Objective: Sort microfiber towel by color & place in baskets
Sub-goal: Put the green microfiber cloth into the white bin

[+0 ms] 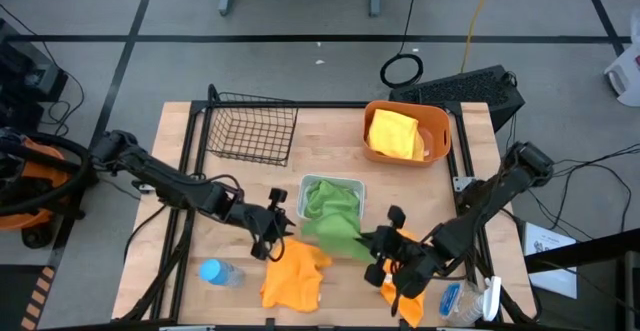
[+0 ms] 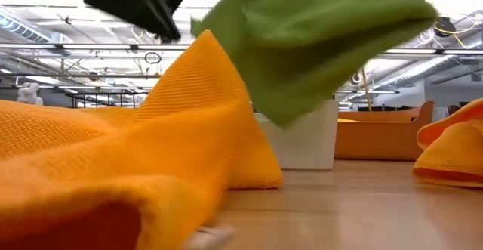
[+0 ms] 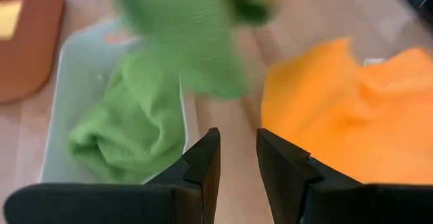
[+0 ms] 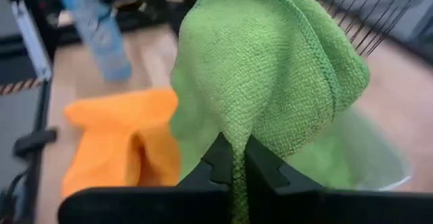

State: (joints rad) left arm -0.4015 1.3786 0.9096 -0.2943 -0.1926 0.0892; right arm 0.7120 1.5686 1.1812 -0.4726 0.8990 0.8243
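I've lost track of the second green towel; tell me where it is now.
In the high view, the second green towel hangs pinched in the right gripper, at the near edge of the white tray holding the other green towel.

We find a green towel (image 1: pixel 338 234) hanging crumpled just off the white tray's (image 1: pixel 305 184) near rim, clear of the bench. A second green towel (image 1: pixel 330 199) lies bunched inside that tray, mid-bench. A yellow towel (image 1: pixel 393 134) sits folded in the orange tub (image 1: pixel 441 124) toward the far right corner. Two orange towels lie rumpled along the near edge: one (image 1: pixel 294 274) centre-left, one (image 1: pixel 408 281) toward the right. The black wire basket (image 1: pixel 250 126) stands at the far left.
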